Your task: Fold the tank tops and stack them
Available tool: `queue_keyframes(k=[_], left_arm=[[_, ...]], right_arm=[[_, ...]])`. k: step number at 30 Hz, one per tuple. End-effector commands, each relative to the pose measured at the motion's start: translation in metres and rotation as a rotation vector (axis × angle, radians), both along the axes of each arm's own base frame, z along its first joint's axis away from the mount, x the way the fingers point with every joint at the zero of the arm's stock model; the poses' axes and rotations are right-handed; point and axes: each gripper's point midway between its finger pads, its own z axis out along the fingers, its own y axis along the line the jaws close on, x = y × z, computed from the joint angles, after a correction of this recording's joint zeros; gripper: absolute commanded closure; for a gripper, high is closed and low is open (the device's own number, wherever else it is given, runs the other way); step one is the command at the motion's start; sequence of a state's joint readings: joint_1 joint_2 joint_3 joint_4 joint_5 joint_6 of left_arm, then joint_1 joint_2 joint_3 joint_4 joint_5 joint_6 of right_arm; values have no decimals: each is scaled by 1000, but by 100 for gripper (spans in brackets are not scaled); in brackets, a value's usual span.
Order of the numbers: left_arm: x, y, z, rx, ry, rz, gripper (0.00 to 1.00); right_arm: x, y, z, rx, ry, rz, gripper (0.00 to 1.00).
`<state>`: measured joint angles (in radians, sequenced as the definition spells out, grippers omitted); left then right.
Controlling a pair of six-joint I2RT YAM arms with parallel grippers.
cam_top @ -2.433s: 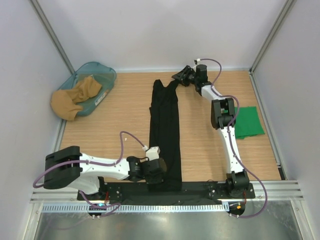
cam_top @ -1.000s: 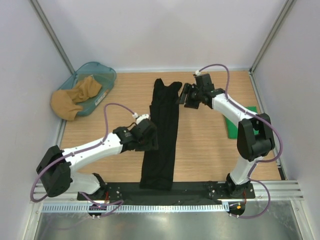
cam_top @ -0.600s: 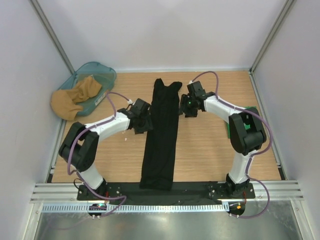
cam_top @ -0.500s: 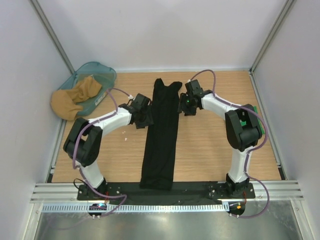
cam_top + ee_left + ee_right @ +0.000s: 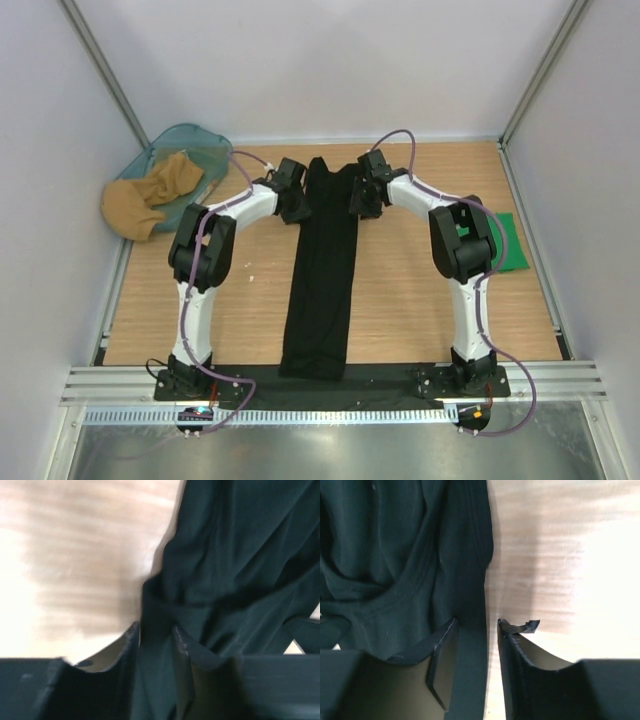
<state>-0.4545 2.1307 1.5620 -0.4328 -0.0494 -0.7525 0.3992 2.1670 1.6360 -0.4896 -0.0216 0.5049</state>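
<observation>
The long black fabric tank top (image 5: 325,270) lies between my hands, stretching back toward my bases. My left hand (image 5: 155,627) straddles its edge, grip unclear; my right hand (image 5: 476,622) straddles the opposite edge, unclenched.

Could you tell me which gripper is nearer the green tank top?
Right. The right gripper is at the black tank top's right edge, the side toward the green tank top; the left gripper is at its left edge.
</observation>
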Motion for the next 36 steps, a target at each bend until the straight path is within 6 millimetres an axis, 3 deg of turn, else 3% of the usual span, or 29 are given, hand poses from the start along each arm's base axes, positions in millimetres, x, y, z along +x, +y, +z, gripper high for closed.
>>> queue_keyframes(k=[1,3,5,7,8,10,11,13,15,16,18,19,20,21,22,23,24,25,26,27,28,29,30,31,32,33,34,35,36], left_arm=[[18,0,-10,17,5,0,70],[24,-2,-15,19,6,2,85],[33,-4,-20,19,2,4,100],[40,-3,-23,19,-1,19,100],[47,-5,-24,15,-10,30,100],[60,-6,-20,-4,-29,59,100],[64,-5,-26,-4,-26,76,100],[81,-3,-18,-23,-59,130,100],[91,-2,-21,-41,-67,162,99],[104,-2,-12,-66,-92,183,98],[114,4,-3,-73,-116,198,80],[117,6,6,-70,-134,190,68],[117,9,13,-63,-146,188,51],[118,13,41,-63,-192,189,47],[110,21,39,-24,-189,188,43],[105,24,50,-22,-204,185,39],[98,27,58,-18,-210,176,38],[84,32,74,-24,-218,171,38],[74,33,79,-28,-216,162,37],[53,39,64,-14,-178,155,37],[43,40,95,-42,-229,152,37],[28,37,97,-37,-228,136,38],[4,43,82,-13,-193,130,38],[-9,45,104,-26,-234,128,38],[-25,38,108,-35,-239,104,38],[-50,42,88,-14,-194,89,39],[-64,41,103,-32,-224,73,39],[-82,33,100,-27,-218,48,39],[-107,38,80,0,-171,34,39]], right_arm=[[16,-2,10,-37,-46,-16,62],[20,0,11,-38,-55,-12,72],[27,2,9,-41,-60,-10,91],[32,1,6,-53,-53,-10,98],[42,4,15,-46,-78,-13,98],[49,3,3,-51,-48,-16,99],[64,8,19,-28,-86,-20,99],[75,5,6,-19,-63,-34,99],[98,8,24,7,-116,-50,98],[102,4,13,5,-98,-63,86],[115,3,29,21,-132,-78,68],[118,-1,38,25,-147,-85,53],[114,-1,41,24,-144,-80,51],[113,-2,49,25,-157,-78,50],[110,-2,75,40,-195,-76,48],[95,-7,65,25,-162,-74,48],[91,-6,71,39,-178,-67,48],[80,-3,103,80,-216,-47,47],[56,-4,82,71,-157,-29,48],[47,-2,86,75,-171,-15,48],[36,-2,92,76,-177,-7,48],[6,-3,90,70,-158,16,49],[-5,-1,96,79,-176,27,50],[-33,-8,92,70,-152,36,51],[-49,-2,94,79,-156,61,52],[-65,-2,91,77,-148,72,53],[-95,-8,65,50,-87,87,53],[-108,-10,81,67,-123,89,54],[-127,-4,77,79,-109,103,55]])
